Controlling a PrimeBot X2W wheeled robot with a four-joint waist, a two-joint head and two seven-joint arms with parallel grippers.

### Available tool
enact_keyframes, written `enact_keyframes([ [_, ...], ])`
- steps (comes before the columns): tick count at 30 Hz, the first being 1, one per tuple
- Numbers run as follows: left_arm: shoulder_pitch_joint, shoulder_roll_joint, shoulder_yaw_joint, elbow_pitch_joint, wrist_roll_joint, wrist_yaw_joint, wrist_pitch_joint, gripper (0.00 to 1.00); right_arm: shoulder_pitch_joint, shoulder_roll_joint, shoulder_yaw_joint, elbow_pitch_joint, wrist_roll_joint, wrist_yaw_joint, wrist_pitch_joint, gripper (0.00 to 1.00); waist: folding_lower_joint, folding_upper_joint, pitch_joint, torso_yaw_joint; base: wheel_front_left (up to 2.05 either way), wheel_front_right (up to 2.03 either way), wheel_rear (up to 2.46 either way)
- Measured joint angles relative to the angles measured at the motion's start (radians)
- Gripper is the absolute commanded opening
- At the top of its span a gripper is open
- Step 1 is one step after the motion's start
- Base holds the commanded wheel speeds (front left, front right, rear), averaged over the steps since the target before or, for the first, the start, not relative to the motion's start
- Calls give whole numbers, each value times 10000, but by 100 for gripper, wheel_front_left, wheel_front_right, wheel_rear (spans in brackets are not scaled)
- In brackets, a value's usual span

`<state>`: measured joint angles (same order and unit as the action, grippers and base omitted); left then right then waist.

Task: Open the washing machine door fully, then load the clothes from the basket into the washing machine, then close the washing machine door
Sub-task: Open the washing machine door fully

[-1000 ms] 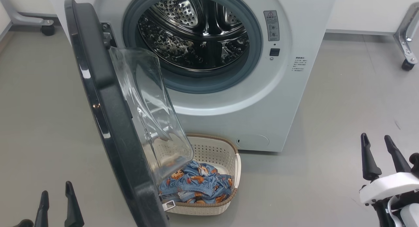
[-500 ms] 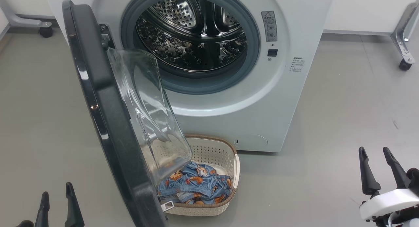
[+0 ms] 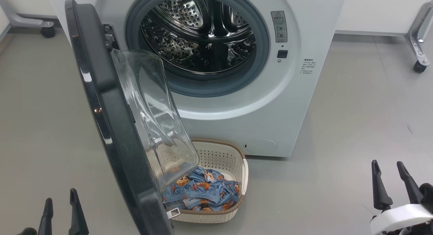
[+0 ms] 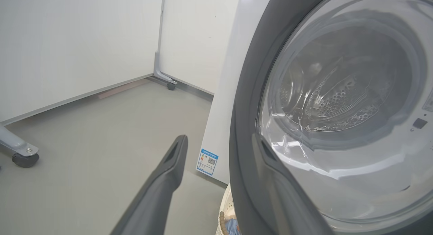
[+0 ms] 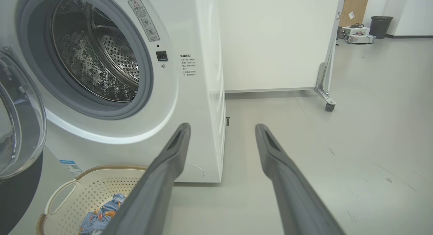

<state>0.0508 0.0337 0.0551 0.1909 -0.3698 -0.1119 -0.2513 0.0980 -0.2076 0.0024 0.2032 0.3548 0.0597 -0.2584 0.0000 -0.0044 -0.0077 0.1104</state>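
Standing on the grey floor, the one washing machine (image 3: 270, 109) carries three pieces of writing. A grey warning sticker (image 3: 279, 26), topped by a triangle, sits beside the drum mouth. A small block of printed lines (image 3: 308, 66) lies further right. A blue label sticker (image 4: 207, 161) with a square code is low on the front panel. None of the lettering is large enough to read. The single washing machine door (image 3: 111, 126) is swung out on its hinge at the head view's left, nearly edge-on to that camera. Its clear glass bowl hangs over the left part of the one basket (image 3: 220, 153), which sits on the floor close before the washer's foot. The clothes (image 3: 203, 191) lie heaped inside the basket, blue cloth printed with orange-brown figures; how many pieces cannot be told. There are two grippers. The left gripper (image 3: 61, 195) is low beside the door's outer face, and the right gripper (image 3: 387, 163) is at the lower right, well apart from the washer. Each has its two dark fingers spread wide, gripping nothing.
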Motion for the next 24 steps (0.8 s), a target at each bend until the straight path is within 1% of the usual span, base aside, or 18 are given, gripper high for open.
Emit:
enact_keyframes([
  [4, 0, 0, 0, 0, 0, 0, 0, 100, 12, 182, -148, 54, -151, 31, 0, 100, 0, 0, 4, 17, 0, 0, 0],
  [9, 0, 0, -17, 4, 12, 0, 0, 100, 19, 242, -349, 169, -391, 203, 0, 100, 0, 0, -7, 43, 0, 0, 0],
  [24, 1, 0, -81, 21, 86, -2, 0, 100, 20, 658, -688, 276, -748, 428, 0, 100, 0, 0, -86, 101, 0, 0, 0],
])
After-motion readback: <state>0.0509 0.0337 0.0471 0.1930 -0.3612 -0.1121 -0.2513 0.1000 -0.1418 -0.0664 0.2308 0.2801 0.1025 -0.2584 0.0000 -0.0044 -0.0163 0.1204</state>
